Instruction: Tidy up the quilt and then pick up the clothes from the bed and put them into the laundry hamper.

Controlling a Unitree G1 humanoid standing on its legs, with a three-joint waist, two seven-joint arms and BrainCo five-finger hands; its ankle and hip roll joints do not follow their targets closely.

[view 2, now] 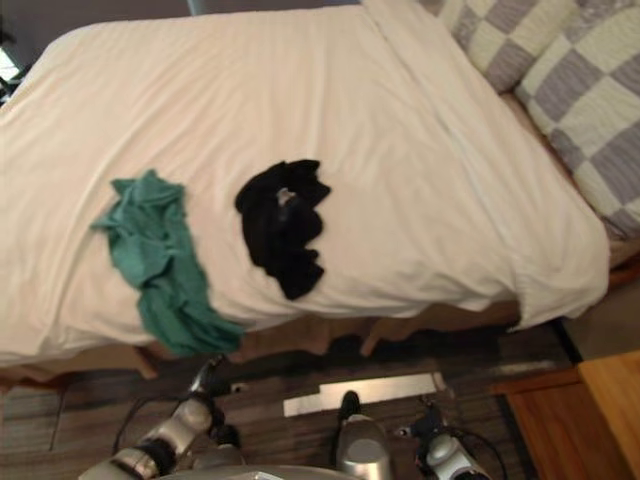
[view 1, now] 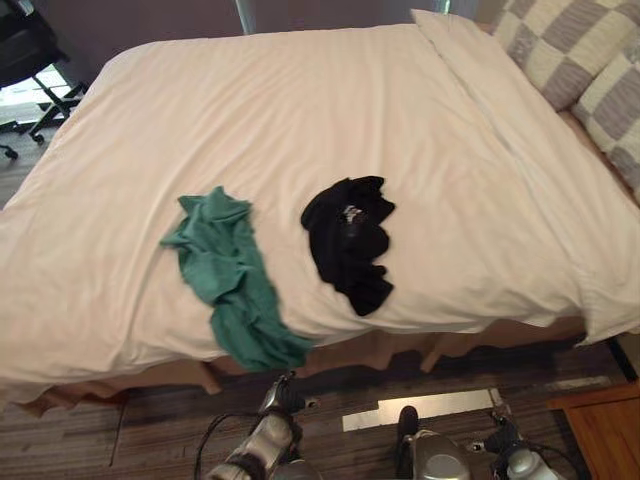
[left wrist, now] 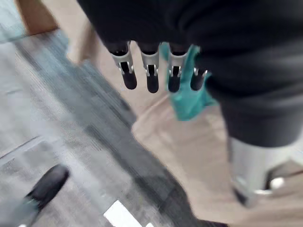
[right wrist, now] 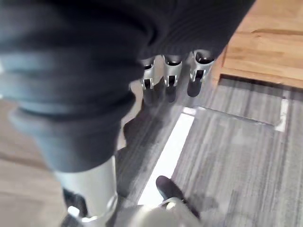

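A white quilt (view 1: pixel 300 120) lies spread flat over the bed. On its near part a green garment (view 1: pixel 228 285) trails over the front edge, and a black garment (view 1: pixel 348 238) lies bunched just to the right of it. My left hand (view 1: pixel 283 393) hangs low in front of the bed, below the green garment (left wrist: pixel 189 101), with straight fingers (left wrist: pixel 150 78) that hold nothing. Off to the right, my right hand (right wrist: pixel 171 75) hangs over the floor, its fingers also straight and empty.
Checkered pillows (view 1: pixel 570 50) lie at the head of the bed, far right. A wooden cabinet (view 1: pixel 605 430) stands at the lower right by the bed's corner. A black office chair (view 1: pixel 30 60) is at the far left. A pale strip (view 1: pixel 430 405) marks the grey floor.
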